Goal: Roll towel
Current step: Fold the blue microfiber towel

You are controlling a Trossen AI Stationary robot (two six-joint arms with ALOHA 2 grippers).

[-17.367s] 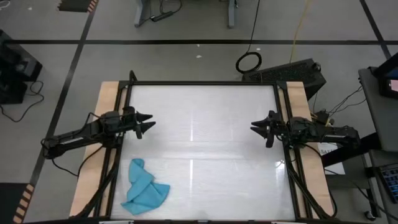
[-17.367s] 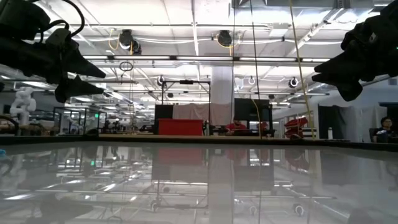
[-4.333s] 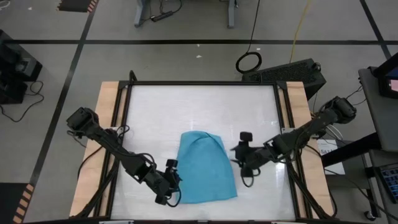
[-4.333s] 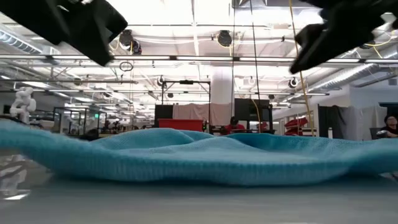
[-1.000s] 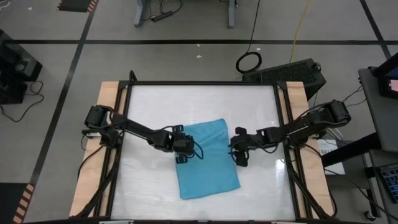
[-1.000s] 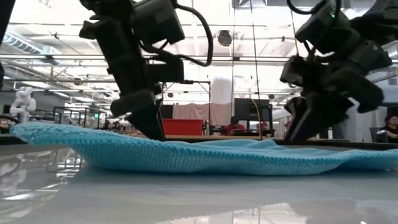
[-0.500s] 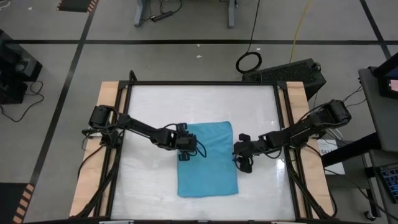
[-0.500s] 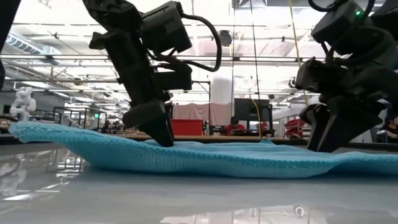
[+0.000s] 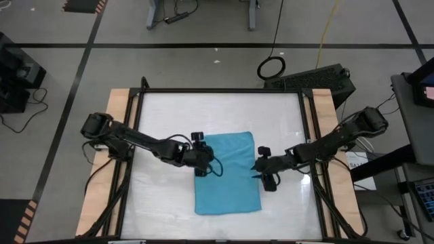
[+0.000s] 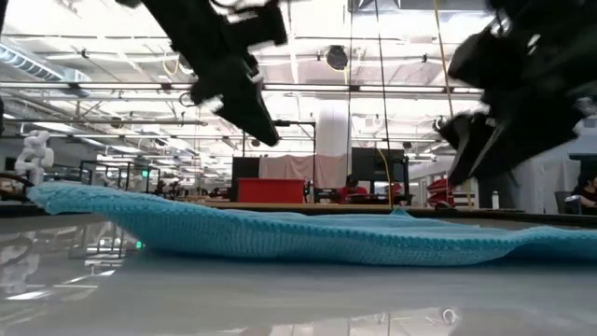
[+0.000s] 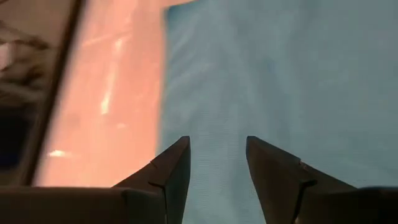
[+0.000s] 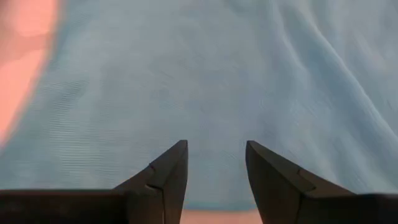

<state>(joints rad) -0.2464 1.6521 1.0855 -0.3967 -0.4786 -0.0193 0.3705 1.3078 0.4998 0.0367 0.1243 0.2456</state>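
The turquoise towel (image 9: 228, 173) lies spread flat on the white tabletop, a rectangle with its long sides running near to far. It also shows in the low view (image 10: 308, 238). My left gripper (image 9: 203, 163) is open and hovers over the towel's left edge, clear above it in the low view (image 10: 266, 131). Its wrist view shows the fingers (image 11: 217, 146) over the towel (image 11: 280, 74). My right gripper (image 9: 259, 169) is open and hovers at the towel's right edge, raised too (image 10: 462, 159). Its wrist view (image 12: 216, 149) looks down on the towel (image 12: 186, 74).
The bare white tabletop (image 9: 217, 112) stretches beyond the towel to the far edge and on both sides. A black frame and wooden side rails (image 9: 116, 135) border the table. The towel's near edge lies close to the table's near edge.
Both grippers stood with their fingertips down on the towel's left and right edges and have now risen clear of it. The towel's far right corner has spread out toward the right. The towel now lies flat and square.
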